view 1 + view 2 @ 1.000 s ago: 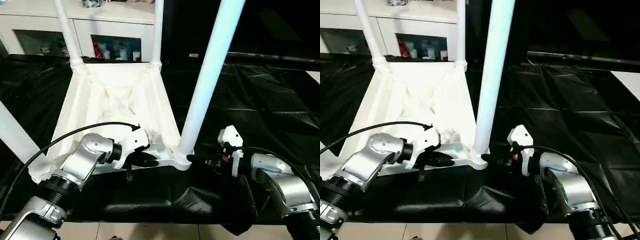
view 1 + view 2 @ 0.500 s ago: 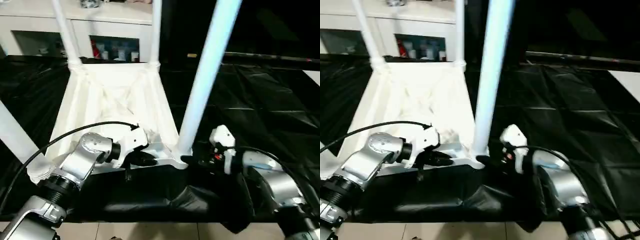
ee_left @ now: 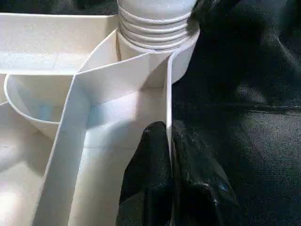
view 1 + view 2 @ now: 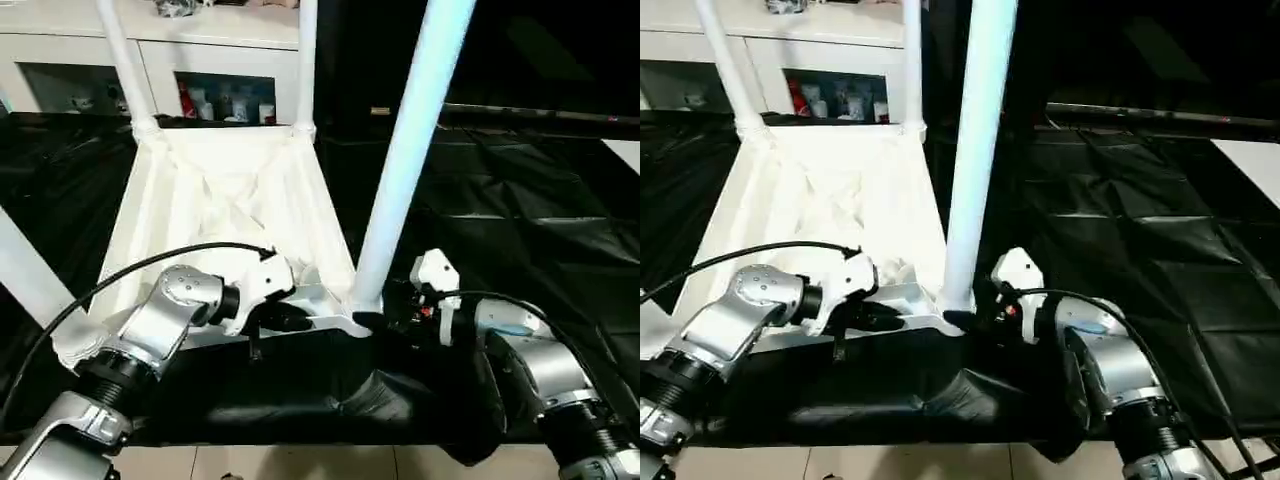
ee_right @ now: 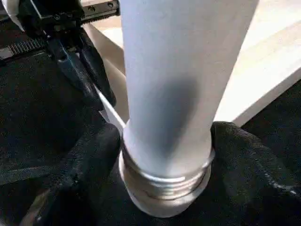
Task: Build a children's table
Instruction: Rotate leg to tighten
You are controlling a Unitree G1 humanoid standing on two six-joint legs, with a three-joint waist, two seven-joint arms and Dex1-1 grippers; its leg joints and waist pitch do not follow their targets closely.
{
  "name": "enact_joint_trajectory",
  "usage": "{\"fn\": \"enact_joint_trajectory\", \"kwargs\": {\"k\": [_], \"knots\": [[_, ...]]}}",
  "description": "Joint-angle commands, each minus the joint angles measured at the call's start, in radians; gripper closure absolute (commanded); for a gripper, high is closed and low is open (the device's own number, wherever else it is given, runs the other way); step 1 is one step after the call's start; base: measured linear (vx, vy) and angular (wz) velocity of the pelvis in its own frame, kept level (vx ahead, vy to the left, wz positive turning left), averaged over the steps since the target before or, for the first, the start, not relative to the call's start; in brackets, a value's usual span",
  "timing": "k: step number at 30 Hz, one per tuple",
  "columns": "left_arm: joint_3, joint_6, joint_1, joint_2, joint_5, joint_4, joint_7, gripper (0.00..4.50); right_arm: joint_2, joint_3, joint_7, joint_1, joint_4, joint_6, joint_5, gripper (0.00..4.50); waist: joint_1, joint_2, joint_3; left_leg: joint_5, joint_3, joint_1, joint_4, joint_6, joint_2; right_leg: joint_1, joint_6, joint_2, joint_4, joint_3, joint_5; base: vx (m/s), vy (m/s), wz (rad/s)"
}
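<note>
White plastic tabletop, inverted on the black-draped table, ribbed underside up, with four legs standing in its corner sockets. The near-right leg rises from the corner socket beside both grippers; a few threads show above the socket rim, so it may not be fully seated.

Left gripper: fingers pinched shut on the thin upright edge wall of the tabletop, steadying it. Right gripper: low at the foot of the near-right leg; its jaws stand partly open around it; from these views one cannot tell whether they touch the leg.

Risk — if threads remain unengaged, the leg could lean or loosen under load; a sideways pull from the left gripper could flex the thin wall or slide the tabletop on the slick cloth.

No brand, label or legible writing appears on any part.
</note>
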Motion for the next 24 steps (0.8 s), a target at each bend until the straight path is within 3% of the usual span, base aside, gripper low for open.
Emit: {"fn": "enact_joint_trajectory", "kwargs": {"k": [1,5,8,18,24], "knots": [[-0.035,0.021,0.019,0.003,0.031,0.027,-0.001,4.5,-0.003,0.008,-0.015,-0.018,0.017,-0.027,-0.023,0.86,0.001,0.005,-0.049,-0.322,-0.018,0.007,-0.077,-0.008,0.024,0.028,-0.144,-0.071,-0.102,0.042,-0.373,0.0,0.0,0.0],[-0.031,0.019,0.016,0.004,0.034,0.033,0.0,4.5,0.012,-0.002,-0.01,-0.03,0.04,-0.024,-0.011,0.86,0.003,0.004,-0.051,-0.295,-0.015,0.005,-0.076,-0.003,0.023,0.032,-0.168,-0.069,-0.096,0.041,-0.304,0.0,0.0,0.0],[-0.031,0.02,0.018,0.007,0.036,0.032,-0.001,4.5,0.015,-0.005,-0.007,-0.034,0.043,-0.021,-0.006,0.86,0.003,0.005,-0.049,-0.304,-0.016,0.005,-0.078,-0.005,0.024,0.032,-0.164,-0.07,-0.098,0.041,-0.327,0.0,0.0,0.0],[-0.026,0.025,0.023,0.011,0.037,0.029,-0.005,4.5,0.012,0.011,0.02,-0.036,0.061,-0.029,-0.012,1.68,0.003,0.002,-0.048,-0.31,-0.017,0.006,-0.079,-0.005,0.025,0.031,-0.152,-0.072,-0.101,0.042,-0.355,0.0,0.0,0.0],[-0.005,0.03,0.029,-0.001,0.027,0.033,0.027,4.5,0.038,-0.006,-0.052,-0.033,0.095,-0.051,-0.029,1.78,0.002,0.001,-0.046,-0.316,-0.015,0.007,-0.079,-0.007,0.024,0.028,-0.151,-0.072,-0.103,0.042,-0.37,0.0,0.0,0.0]]}}
